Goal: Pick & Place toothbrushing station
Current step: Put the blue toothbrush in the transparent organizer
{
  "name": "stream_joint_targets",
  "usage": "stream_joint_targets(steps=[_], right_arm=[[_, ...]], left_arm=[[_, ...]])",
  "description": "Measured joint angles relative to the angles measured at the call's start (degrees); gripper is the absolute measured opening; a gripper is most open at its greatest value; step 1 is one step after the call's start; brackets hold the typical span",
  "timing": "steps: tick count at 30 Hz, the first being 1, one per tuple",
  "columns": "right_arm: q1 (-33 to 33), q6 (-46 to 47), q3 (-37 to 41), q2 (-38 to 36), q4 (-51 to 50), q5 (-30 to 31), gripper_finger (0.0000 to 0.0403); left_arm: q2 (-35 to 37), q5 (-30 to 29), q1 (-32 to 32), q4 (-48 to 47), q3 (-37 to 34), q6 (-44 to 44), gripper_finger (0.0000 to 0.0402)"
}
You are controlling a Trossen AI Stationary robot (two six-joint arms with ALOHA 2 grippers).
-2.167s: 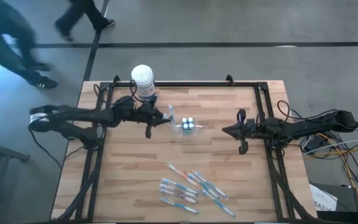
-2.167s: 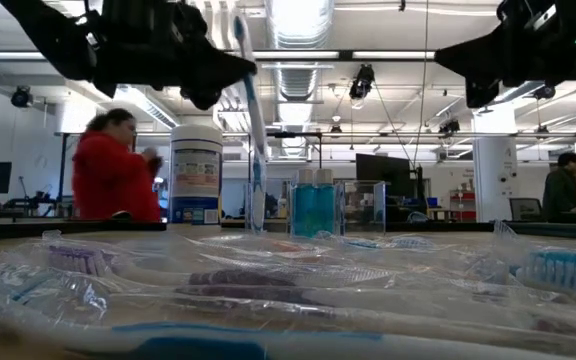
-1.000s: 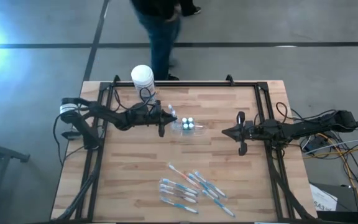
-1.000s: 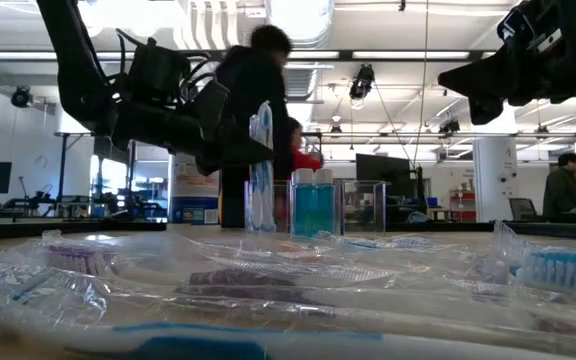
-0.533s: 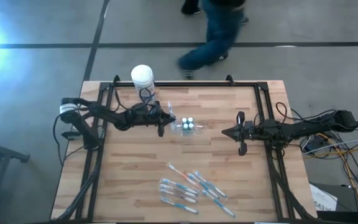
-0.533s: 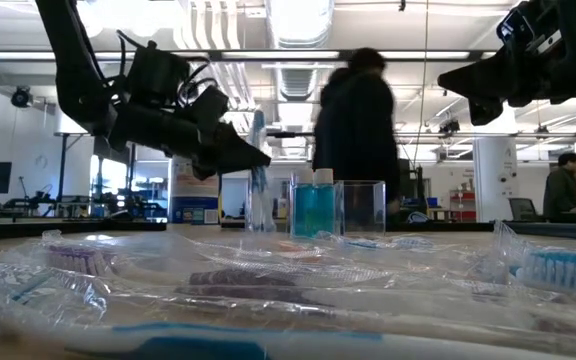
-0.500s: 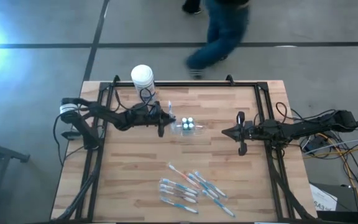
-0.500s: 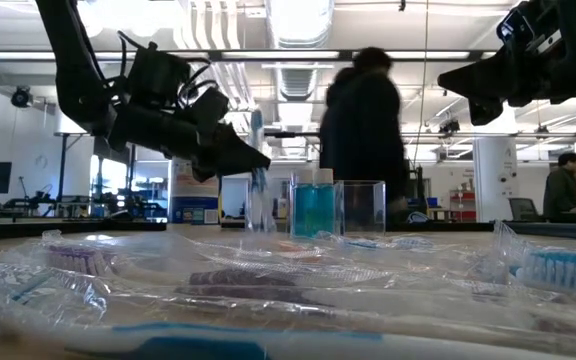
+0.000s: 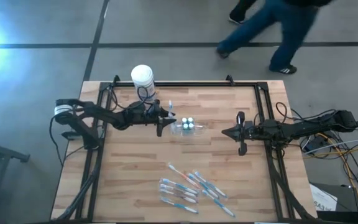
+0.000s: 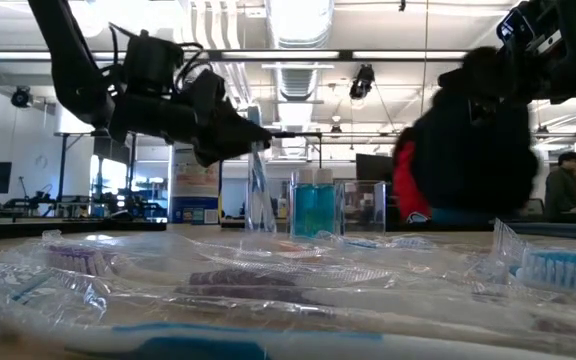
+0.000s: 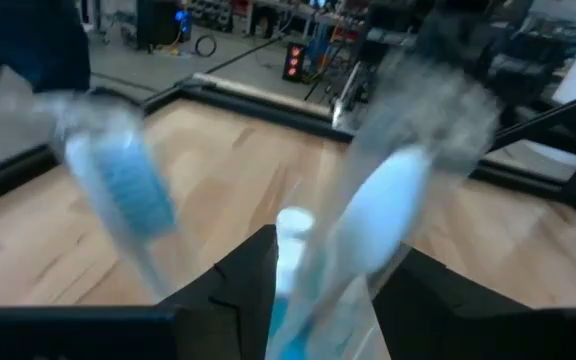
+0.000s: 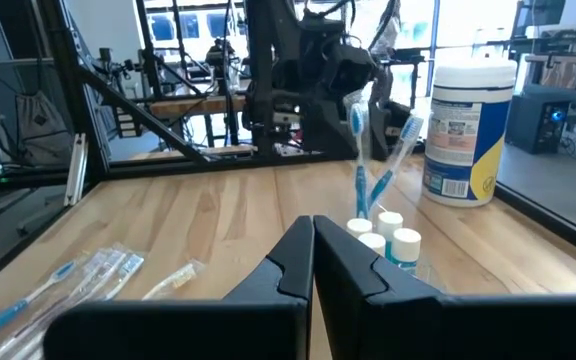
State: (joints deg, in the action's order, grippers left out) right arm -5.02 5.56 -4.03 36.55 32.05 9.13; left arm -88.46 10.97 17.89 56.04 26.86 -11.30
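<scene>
The clear cup (image 9: 185, 129) stands at the table's middle with white-capped pieces (image 9: 188, 122) inside. Two wrapped blue-and-white toothbrushes (image 12: 358, 150) (image 12: 400, 148) stand in it, leaning on its rim. My left gripper (image 9: 168, 118) is level at the cup's left side and open. In the left wrist view its fingers (image 11: 253, 265) flank one blurred toothbrush (image 11: 383, 200), and the other brush (image 11: 118, 185) stands off to the side. My right gripper (image 9: 225, 131) hangs shut to the right of the cup, holding nothing. Several more toothbrushes (image 9: 188, 188) lie near the front edge. My left gripper has one finger on each side of the toothbrush's upper handle (image 11: 363, 250), coming level from the table's left. The picture is blurred, so I cannot tell whether either finger touches it. The brush stands upright with its lower end in the cup.
A white-lidded tub with a blue label (image 9: 143, 79) stands at the far left, behind my left arm. The loose wrapped toothbrushes (image 10: 268, 290) fill the near middle. A person (image 9: 278, 18) walks on the floor beyond the far edge. Bare wood lies between the cup and the pile.
My left gripper has come down beside the cup. The toothbrush it was with stays standing upright in the cup. A person has walked across behind the far edge, from left to right.
</scene>
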Motion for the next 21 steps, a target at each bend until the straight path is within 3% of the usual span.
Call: stream_joint_targets(steps=[7,18,21], right_arm=[[0.02,-0.02,0.00,0.00,-0.04,0.00,0.0009],[0.01,-0.02,0.00,0.00,-0.07,-0.02,0.0009],[0.02,-0.29,0.00,0.00,-0.07,-0.02,0.0009]], left_arm=[[10.54,0.51,-0.04,-8.82,0.01,1.15,0.0153],[35.63,0.51,-0.04,-29.40,0.01,6.84,0.0153],[38.40,0.49,-0.04,-31.91,0.04,6.74,0.0147]])
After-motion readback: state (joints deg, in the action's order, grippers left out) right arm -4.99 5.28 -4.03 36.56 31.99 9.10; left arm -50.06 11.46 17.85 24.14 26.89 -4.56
